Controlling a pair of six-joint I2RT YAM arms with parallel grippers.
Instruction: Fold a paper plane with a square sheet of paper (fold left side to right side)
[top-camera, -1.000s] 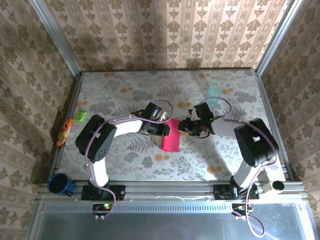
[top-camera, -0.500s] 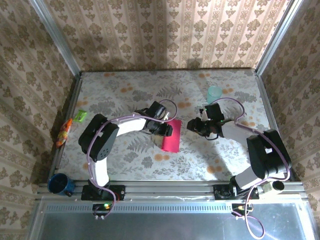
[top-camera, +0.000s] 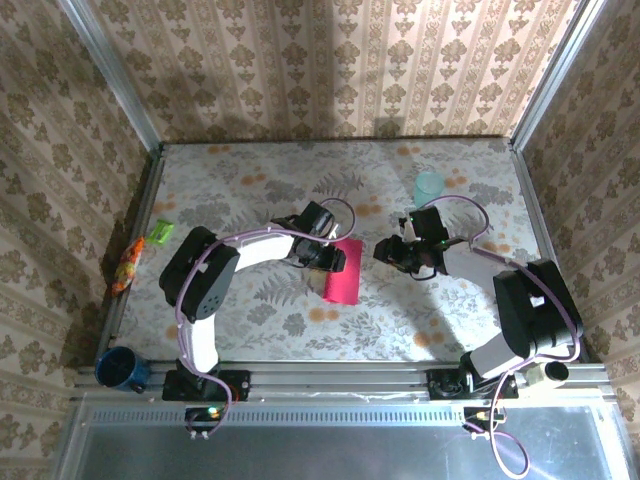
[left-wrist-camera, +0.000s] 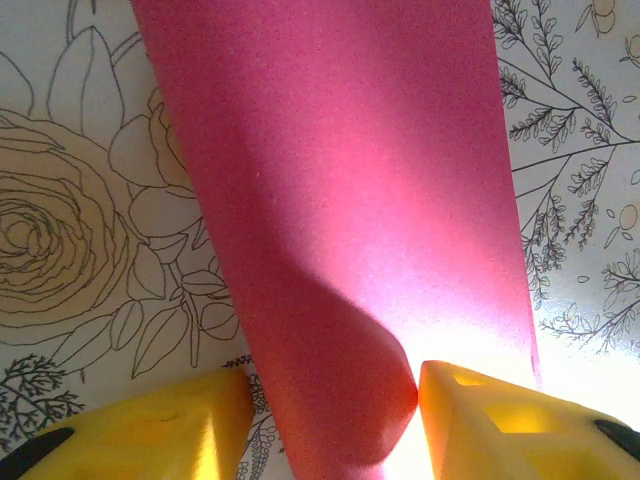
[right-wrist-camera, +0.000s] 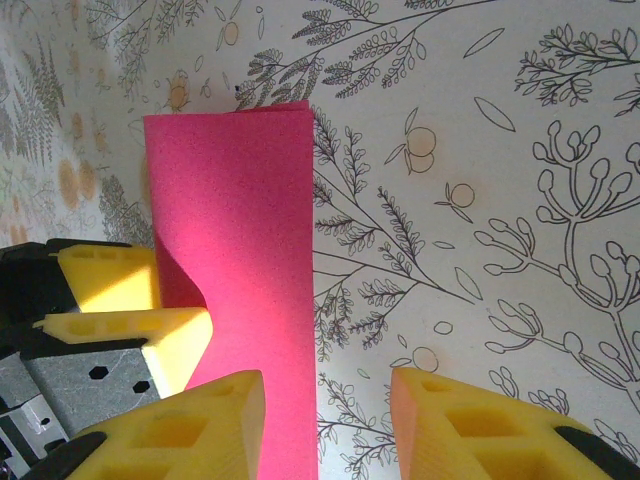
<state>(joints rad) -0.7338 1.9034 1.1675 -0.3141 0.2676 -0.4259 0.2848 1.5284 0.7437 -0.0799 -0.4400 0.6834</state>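
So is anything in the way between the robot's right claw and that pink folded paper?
Nothing visible is. Only bare floral tablecloth separates the right end effector from the folded square sheet of paper and its right edge. The left end effector sits at the sheet's opposite edge, and the teal cup stands farther back.

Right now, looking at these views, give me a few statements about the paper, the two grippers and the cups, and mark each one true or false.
1. The sheet of paper lies on the table folded into a narrow strip. True.
2. The right gripper is clamped on the paper. False: its fingers stand apart and hold nothing.
3. The teal cup stands upright, farther back than the right gripper. True.
4. The blue mug sits on the paper. False: it is at the near left corner, well away from the paper.
5. The left gripper is at the paper's left edge, with paper between its fingers. True.
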